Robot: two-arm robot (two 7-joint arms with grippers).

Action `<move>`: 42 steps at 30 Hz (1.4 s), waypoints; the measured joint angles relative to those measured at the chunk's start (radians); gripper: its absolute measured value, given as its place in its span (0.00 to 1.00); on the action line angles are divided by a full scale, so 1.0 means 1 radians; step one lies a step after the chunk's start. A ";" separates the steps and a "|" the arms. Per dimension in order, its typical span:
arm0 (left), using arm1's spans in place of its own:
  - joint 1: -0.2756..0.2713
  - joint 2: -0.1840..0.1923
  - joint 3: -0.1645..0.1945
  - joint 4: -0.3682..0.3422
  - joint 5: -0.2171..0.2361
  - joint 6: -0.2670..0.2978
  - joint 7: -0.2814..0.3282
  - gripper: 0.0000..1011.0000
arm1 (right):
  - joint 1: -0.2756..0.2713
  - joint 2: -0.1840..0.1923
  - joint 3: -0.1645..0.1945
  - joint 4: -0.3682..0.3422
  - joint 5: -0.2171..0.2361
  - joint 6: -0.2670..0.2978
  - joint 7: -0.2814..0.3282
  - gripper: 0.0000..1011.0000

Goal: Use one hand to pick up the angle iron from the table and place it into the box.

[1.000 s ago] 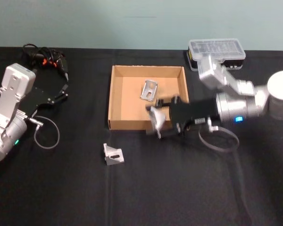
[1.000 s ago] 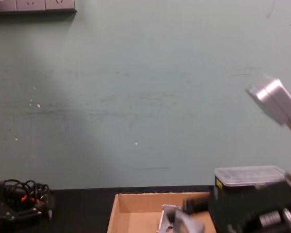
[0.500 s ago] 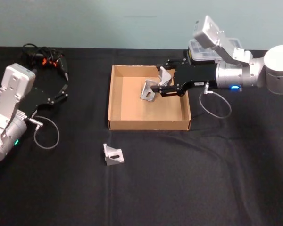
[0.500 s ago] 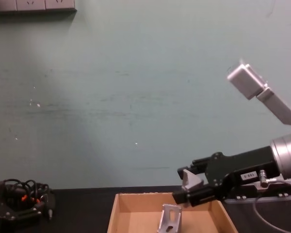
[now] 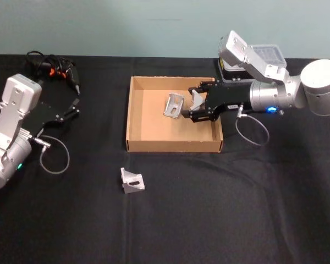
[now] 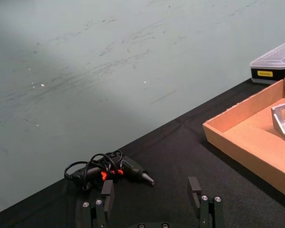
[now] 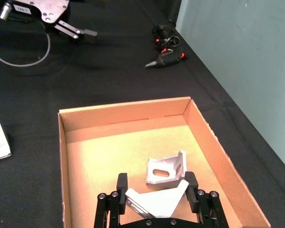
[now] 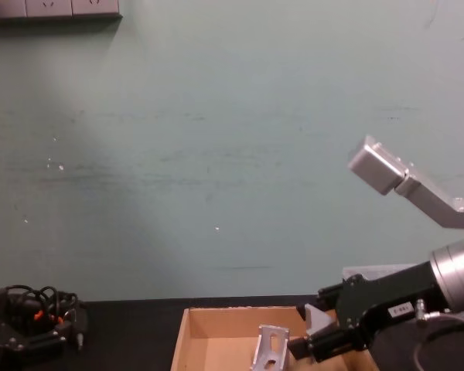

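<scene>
Oddly little writing could be read: the clear-lidded case (image 6: pixel 273 64) carried a yellow label and the right gripper (image 5: pixel 193 107) a small white tag, both too small to make out. That right gripper was clenched on the held angle iron (image 7: pixel 154 202), its fingers (image 7: pixel 191 180) pressing the piece from both sides, above the floor of the box (image 5: pixel 173 146) and near its right wall. A second angle iron (image 5: pixel 174 105) lay inside the box, just beside the fingertips; whether it touched them was unclear. The rest of the box floor towards the left wall lay bare. A third angle iron (image 5: pixel 132 180) sat on the table (image 5: pixel 209 209) in front of the box, well apart from it. The left gripper (image 6: pixel 151 190) rested at the table's left side, spread wide with nothing between its fingers, near a black corded tool (image 6: pixel 114 168).
</scene>
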 joint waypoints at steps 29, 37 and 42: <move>0.000 0.000 0.000 0.000 0.000 0.000 0.000 1.00 | 0.043 -0.095 0.019 0.185 -0.055 -0.052 0.003 0.73; 0.000 0.000 0.000 0.000 0.000 0.000 0.000 1.00 | 0.041 -0.093 0.018 0.182 -0.054 -0.052 0.004 0.93; 0.000 0.000 0.000 0.000 0.000 0.000 0.000 1.00 | 0.041 -0.093 0.018 0.181 -0.053 -0.051 0.005 0.99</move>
